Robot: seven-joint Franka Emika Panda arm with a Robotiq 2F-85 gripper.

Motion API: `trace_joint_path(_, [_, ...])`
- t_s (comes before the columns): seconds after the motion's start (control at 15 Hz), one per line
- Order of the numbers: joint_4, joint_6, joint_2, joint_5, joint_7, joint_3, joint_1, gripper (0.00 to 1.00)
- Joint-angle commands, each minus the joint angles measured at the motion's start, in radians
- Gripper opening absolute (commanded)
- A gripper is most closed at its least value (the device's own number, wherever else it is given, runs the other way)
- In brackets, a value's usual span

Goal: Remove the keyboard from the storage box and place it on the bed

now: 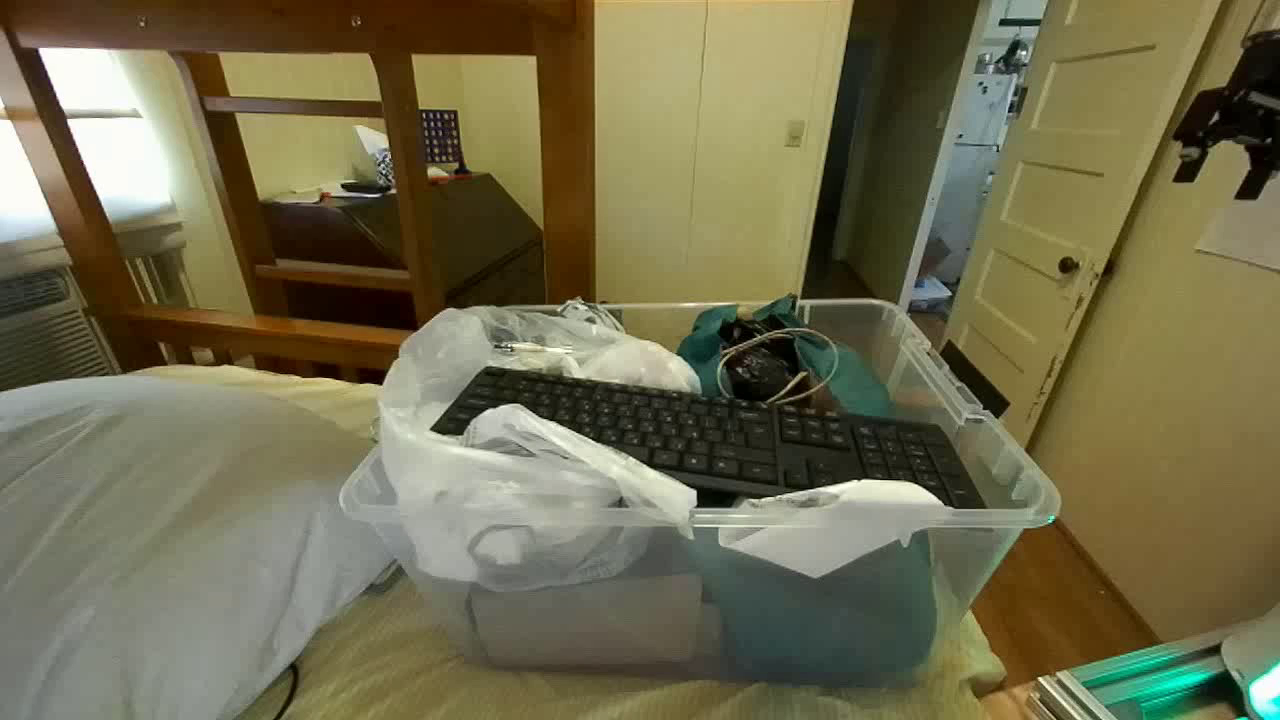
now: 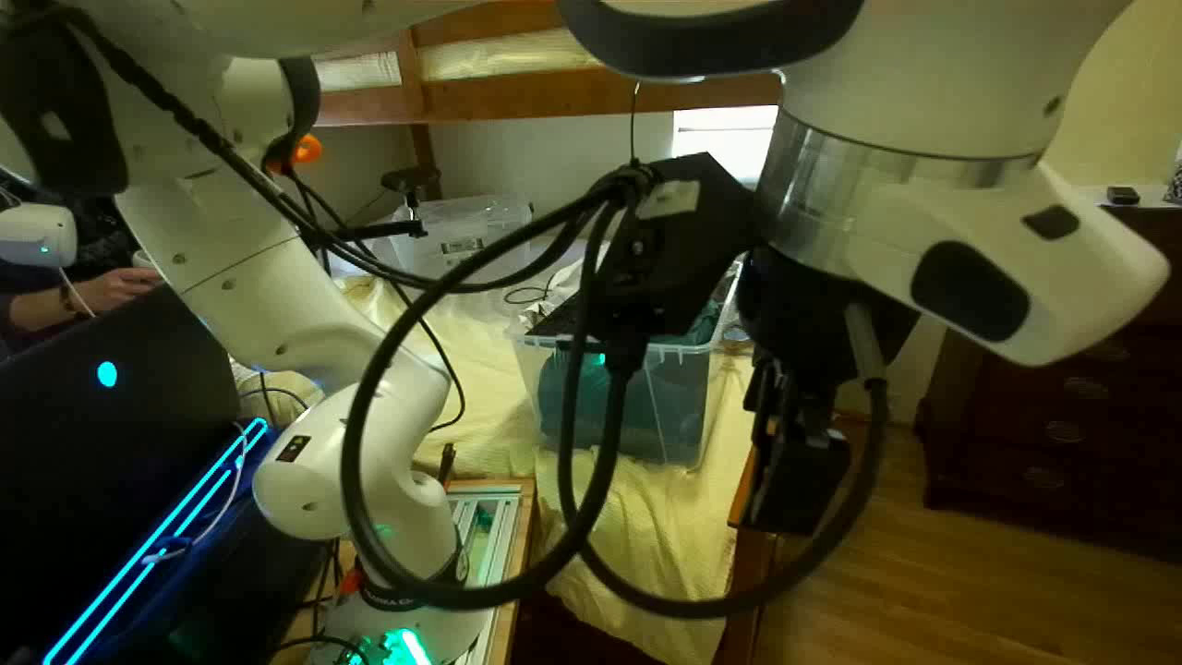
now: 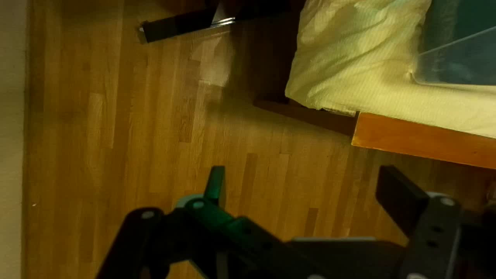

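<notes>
Wrist view: gripper point(image 3: 302, 186) is spread wide, nothing betw. its fingers, and hangs over the floor point(image 3: 128, 162) w/ the bed point(image 3: 368, 77) off to one side. Keyboard point(image 1: 700, 432) is in the box point(image 1: 1005, 517), face up, high in the load, a bit aslant; one end is by the bag point(image 1: 430, 500), numpad end near the rim. The bag laps over its near edge.

Progress est.: approx. zero. Done: nothing visible. Left, prob. in this order: get over the box, grip, lift clear of bag + rim, set down on bed. Box stands on the bed, so the carry s/b short.

Count: keyboard, 1. Gripper, 1, w/ 2 fingers. Bed, 1. Clear boxes, 2: the keyboard's, plus a second box point(image 2: 480, 222) farther back in an exterior view. Laptop point(image 2: 83, 434), 1. Bags, min. 1; heaped plastic, no exact no. Teal cloth point(image 1: 850, 385), 1 pc. or more, can't tell.
</notes>
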Motion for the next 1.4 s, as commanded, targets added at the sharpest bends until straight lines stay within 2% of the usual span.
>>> trace_joint_path(0.0, [0.003, -0.002, 0.005, 0.008, -0.009, 0.022, -0.028, 1.0])
trace_joint_path(0.33, [0.003, -0.002, 0.005, 0.008, -0.009, 0.022, -0.028, 1.0])
trace_joint_path(0.47, [0.011, -0.017, -0.003, 0.015, -0.063, 0.035, -0.002, 1.0])
trace_joint_path(0.8, [0.02, -0.068, -0.078, 0.012, -0.145, 0.161, 0.082, 1.0])
trace_joint_path(1.07, [0.094, -0.146, -0.094, 0.03, -0.186, 0.256, 0.181, 1.0])
trace_joint_path(1.33, [0.167, -0.125, -0.08, 0.052, -0.232, 0.334, 0.281, 1.0])
